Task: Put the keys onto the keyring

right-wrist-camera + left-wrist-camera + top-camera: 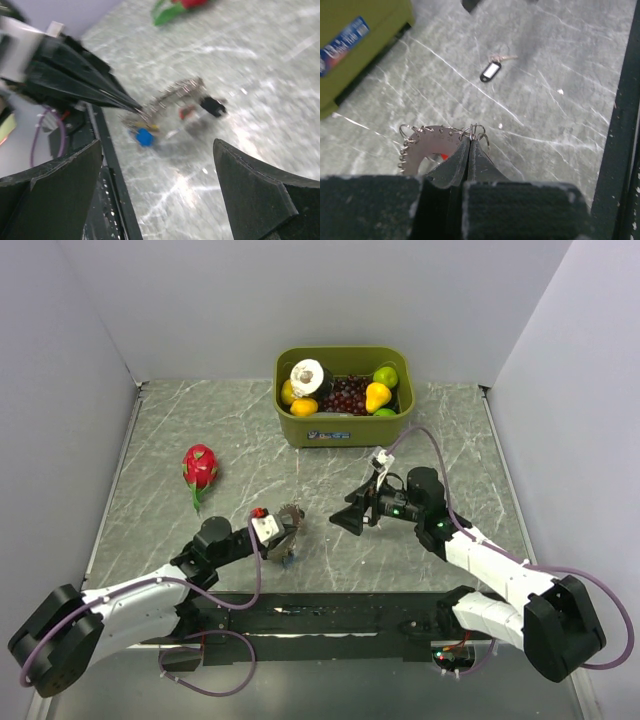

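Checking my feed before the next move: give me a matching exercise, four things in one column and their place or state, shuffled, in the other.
Things:
1 keyring
2 dragon fruit
3 bin
4 right fingers

Places and states:
a wide open, holding nothing
b far edge of the table, middle
c pinched in the shut left fingers
d lying alone, left side

Pairs: 1-c, 2-d, 3-b, 4-a
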Robot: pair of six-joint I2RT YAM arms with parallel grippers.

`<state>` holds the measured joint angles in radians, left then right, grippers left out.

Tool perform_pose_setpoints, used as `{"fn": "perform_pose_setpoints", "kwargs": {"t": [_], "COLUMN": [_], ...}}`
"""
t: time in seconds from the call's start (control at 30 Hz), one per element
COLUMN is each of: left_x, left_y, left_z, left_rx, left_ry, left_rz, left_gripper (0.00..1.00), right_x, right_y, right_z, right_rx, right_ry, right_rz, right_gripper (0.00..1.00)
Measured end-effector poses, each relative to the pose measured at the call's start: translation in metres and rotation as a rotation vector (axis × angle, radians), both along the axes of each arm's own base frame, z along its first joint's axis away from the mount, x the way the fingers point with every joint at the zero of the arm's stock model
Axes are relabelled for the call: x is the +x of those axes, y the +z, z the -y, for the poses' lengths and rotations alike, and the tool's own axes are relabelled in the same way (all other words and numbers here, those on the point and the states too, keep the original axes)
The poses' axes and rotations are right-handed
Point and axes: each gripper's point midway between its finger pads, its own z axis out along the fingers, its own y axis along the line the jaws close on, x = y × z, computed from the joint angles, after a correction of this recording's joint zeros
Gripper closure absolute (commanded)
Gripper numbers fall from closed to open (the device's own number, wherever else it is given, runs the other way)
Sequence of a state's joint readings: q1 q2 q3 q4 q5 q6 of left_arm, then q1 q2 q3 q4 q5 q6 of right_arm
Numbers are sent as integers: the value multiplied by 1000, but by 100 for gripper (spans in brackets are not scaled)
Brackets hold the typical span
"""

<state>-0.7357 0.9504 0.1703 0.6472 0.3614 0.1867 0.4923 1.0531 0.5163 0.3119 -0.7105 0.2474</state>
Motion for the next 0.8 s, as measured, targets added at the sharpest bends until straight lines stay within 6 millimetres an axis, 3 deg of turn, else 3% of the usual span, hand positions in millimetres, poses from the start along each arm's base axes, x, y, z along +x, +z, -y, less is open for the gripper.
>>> {"fn": "perform_pose_setpoints", "kwargs": {"t": [0.3,0.47,0.6,0.7,0.8], "left_x": [2,3,4,5,5], "left_y": [6,2,-4,-4,-1], "left_z": [-1,1,2,2,3], "left_rx": [-13,-3,10,11,3], "left_ry": [12,12,11,12,12], "left_rz": [14,-5,-21,-21,-10], "left_gripper": [99,99,99,99,99], "right_x": [32,46,50,47,49], "right_y": [-40,-63,-81,-100,-108], "right_z": [42,69,79,88,95], "right_rx": [-202,-320,-376,-412,-410], "right_ry": [-346,-538,-619,-669,-708], "right_rz": [-149,-258,-338,-421,-479], "right_gripper": [1,7,11,18,39]}}
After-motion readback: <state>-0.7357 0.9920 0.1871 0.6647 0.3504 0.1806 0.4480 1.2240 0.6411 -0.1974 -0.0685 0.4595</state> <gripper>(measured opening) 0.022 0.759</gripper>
